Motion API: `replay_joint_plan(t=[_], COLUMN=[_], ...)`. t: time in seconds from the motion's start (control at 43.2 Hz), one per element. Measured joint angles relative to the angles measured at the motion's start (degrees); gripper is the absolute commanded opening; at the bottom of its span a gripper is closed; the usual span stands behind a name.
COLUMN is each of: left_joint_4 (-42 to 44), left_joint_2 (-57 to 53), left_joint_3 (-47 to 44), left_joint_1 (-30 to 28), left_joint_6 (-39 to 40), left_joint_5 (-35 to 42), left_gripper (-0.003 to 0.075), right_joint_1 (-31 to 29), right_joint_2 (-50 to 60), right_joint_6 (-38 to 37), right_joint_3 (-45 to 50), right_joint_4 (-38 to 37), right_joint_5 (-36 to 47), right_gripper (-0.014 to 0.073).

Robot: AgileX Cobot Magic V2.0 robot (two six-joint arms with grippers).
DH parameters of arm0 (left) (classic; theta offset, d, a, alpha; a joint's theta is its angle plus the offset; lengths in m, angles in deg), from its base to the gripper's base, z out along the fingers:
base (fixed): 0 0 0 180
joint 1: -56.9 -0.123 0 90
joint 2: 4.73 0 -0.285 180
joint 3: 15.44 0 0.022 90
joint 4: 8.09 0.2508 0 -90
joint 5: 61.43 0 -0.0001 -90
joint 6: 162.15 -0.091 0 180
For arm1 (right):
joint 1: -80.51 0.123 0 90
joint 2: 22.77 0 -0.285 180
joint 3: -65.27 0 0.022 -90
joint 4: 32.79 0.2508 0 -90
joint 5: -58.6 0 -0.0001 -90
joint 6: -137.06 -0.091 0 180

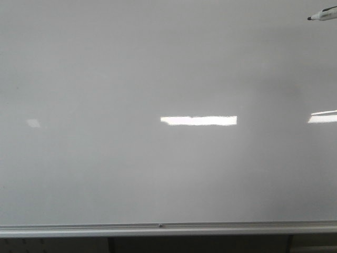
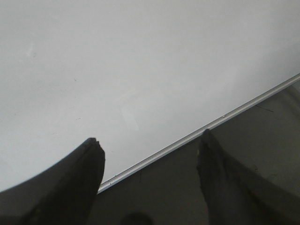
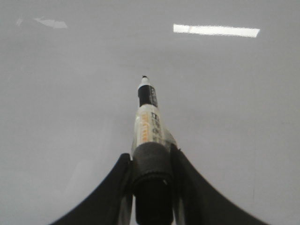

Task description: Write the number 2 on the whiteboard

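A: Over the table in the front view, what shows?

B: The whiteboard (image 1: 158, 68) fills nearly everything, with its silver frame (image 1: 168, 229) along the lower edge. Bright strips of reflected light (image 1: 199, 120) lie on it. At the upper right corner the tip of a marker (image 1: 322, 16) pokes in, pointing left. No written digit shows on the board.

A: And the left wrist view?

B: The left gripper (image 2: 150, 161) stands wide open, its two dark fingers (image 2: 84, 173) well apart with nothing between them. Behind them the board's surface and its frame run diagonally, with a darker surface (image 2: 253, 136) beyond the frame.

A: The right wrist view?

B: The right gripper (image 3: 150, 176) is closed around the marker (image 3: 149, 124), fingers (image 3: 117, 187) pressing its dark wrapped lower barrel from both sides. The marker's black tip points toward the board (image 3: 70, 117); whether it touches cannot be told. The board near the tip looks unmarked, and a light strip (image 3: 215, 31) glares farther out.
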Motion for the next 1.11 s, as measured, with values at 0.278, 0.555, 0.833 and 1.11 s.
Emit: replay_joint_plan(t=[0.278,0.555,0.833,1.11], left_joint_4=[0.0,0.0,0.0,0.0], left_joint_2=[0.0,0.0,0.0,0.0], left_joint_3=[0.0,0.0,0.0,0.0], left_joint_1=[0.0,0.0,0.0,0.0], left_joint_6=[0.0,0.0,0.0,0.0], left_joint_5=[0.0,0.0,0.0,0.0], left_gripper=[0.0426,0.0426,0.0426,0.0426], right_joint_1=[4.19,5.08,7.29,7.64], right_joint_2=[-4.39,-9.85,-13.31,-17.35], right_joint_6=[0.31,0.36,0.36,0.36], right_joint_3=[0.0,0.0,0.0,0.0], right_joint_4=[-1.65,-2.13,-3.93,-4.43], right_joint_5=[7.34,12.59,16.59,21.81], right_gripper=[0.0027,0.0027,0.0027,0.0027])
